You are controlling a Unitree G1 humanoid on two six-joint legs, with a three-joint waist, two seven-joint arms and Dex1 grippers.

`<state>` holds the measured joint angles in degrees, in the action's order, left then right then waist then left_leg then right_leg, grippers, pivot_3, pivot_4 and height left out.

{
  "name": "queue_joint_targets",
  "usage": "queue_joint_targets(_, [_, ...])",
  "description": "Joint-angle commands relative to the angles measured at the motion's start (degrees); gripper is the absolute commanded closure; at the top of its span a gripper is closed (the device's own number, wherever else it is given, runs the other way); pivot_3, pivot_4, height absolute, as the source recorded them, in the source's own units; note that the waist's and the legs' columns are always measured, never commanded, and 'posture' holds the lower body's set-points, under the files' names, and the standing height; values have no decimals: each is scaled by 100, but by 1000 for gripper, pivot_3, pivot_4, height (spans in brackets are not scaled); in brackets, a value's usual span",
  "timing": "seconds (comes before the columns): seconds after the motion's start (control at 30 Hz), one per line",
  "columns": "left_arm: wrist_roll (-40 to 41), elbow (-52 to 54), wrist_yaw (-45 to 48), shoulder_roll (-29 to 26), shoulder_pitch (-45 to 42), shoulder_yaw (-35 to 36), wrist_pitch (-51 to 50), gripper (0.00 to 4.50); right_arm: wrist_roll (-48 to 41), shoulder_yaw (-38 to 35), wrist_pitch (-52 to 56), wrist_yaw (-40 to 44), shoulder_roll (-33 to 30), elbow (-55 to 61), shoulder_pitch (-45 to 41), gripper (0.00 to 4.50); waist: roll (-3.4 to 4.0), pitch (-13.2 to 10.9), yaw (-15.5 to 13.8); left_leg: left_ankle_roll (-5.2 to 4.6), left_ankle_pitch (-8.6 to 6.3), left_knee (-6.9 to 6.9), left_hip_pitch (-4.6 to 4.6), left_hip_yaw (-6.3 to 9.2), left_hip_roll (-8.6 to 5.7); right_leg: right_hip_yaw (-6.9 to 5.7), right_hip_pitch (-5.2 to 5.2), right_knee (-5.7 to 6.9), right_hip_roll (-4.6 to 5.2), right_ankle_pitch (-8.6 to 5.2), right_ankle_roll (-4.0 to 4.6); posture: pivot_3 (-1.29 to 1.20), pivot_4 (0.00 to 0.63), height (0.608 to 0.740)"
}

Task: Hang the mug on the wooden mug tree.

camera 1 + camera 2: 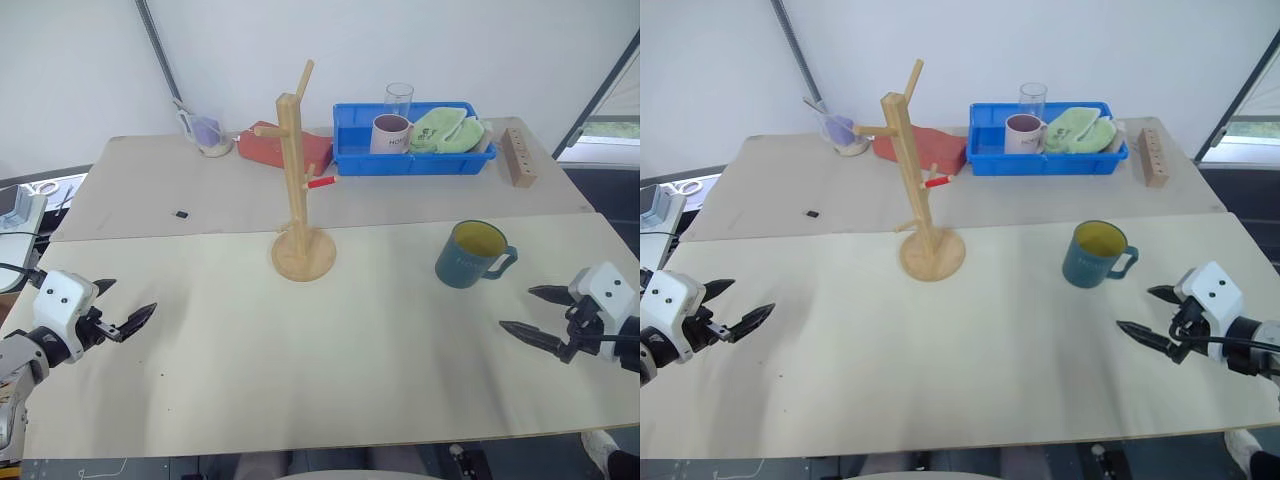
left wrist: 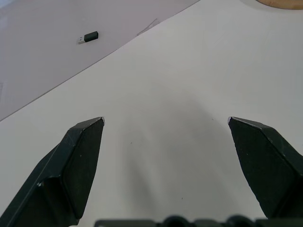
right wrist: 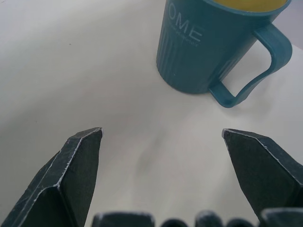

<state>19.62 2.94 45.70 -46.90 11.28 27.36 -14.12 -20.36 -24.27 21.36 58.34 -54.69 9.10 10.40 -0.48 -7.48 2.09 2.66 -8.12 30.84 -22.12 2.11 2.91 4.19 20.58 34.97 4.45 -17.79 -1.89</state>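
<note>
On the table (image 1: 200, 330), the blue bin (image 1: 412, 160) at the far edge holds a pale pinkish-white mug (image 1: 389, 133), a clear glass (image 1: 399, 99) and a green cloth (image 1: 446, 131). The wooden mug tree (image 1: 300, 190) stands mid-table, pegs bare. The teal mug (image 1: 470, 255) sits upright to its right, yellow inside, just ahead of the right gripper (image 1: 535, 315). Both it and the left gripper (image 1: 125, 308) are spread wide, holding nothing.
</note>
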Motion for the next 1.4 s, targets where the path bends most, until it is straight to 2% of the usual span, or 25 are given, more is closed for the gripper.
queue_joint_targets(0.03, [67,120,94,-129,-51,172,4,0,75,-57,-146,-31,-80,52,-66,20,0,0,0,0,0,0,0,0,0,0,0,0,0,0,0,0,150,734])
queue_joint_targets(0.5, [78,-73,504,-171,-274,219,411,0,166,84,-204,-183,80,169,-103,20,1,0,0,0,0,0,6,0,2,-3,-10,3,-1,0,-1,0,150,734])
queue_joint_targets(0.63, [724,154,921,-209,-422,297,-12,0,175,80,-233,-211,132,199,-86,20,1,0,-1,0,0,0,6,0,2,-5,-12,5,-1,1,-1,0,150,734])
queue_joint_targets(0.77, [1107,803,1113,-406,-751,83,-448,0,165,26,-247,-240,180,246,-42,20,-2,-1,-27,0,0,2,3,0,2,-8,-17,5,-2,1,-1,0,150,734])
queue_joint_targets(0.93, [1954,1773,1283,-600,-1622,-497,-1306,0,61,-228,-166,-459,414,614,173,20,2,1,-119,0,0,4,-1,-1,1,-8,-26,5,-3,1,-2,0,150,734])
queue_joint_targets(1.0, [2563,2070,1353,-639,-2116,-794,-1861,0,48,-416,-220,-779,738,950,378,20,3,2,-126,-1,1,6,0,-1,0,-8,-31,6,-4,4,-8,0,150,734])
queue_joint_targets(1.07, [2767,2260,1537,-625,-2545,-1222,-2078,0,58,-534,-147,-1193,1076,1246,471,20,3,2,-128,-2,1,9,1,1,1,-10,-35,11,-8,12,-21,0,150,734])
queue_joint_targets(1.17, [2686,2322,1794,-396,-3170,-1957,-2076,0,130,-577,35,-1977,1658,1630,480,20,6,4,-121,-2,2,11,2,4,0,-10,-36,11,-12,14,-25,0,150,734])
queue_joint_targets(1.27, [2334,2195,1915,165,-3790,-2754,-1845,0,366,-433,153,-2853,2257,1766,347,20,7,7,-105,-3,2,15,3,7,-3,-7,-40,10,-13,17,-30,0,150,734])
queue_joint_targets(1.4, [1798,1929,2158,645,-4145,-3459,-1458,0,512,-364,276,-3595,2793,1570,83,20,13,10,-77,-5,4,29,-4,15,-6,-4,-40,10,-19,22,-38,0,150,734])
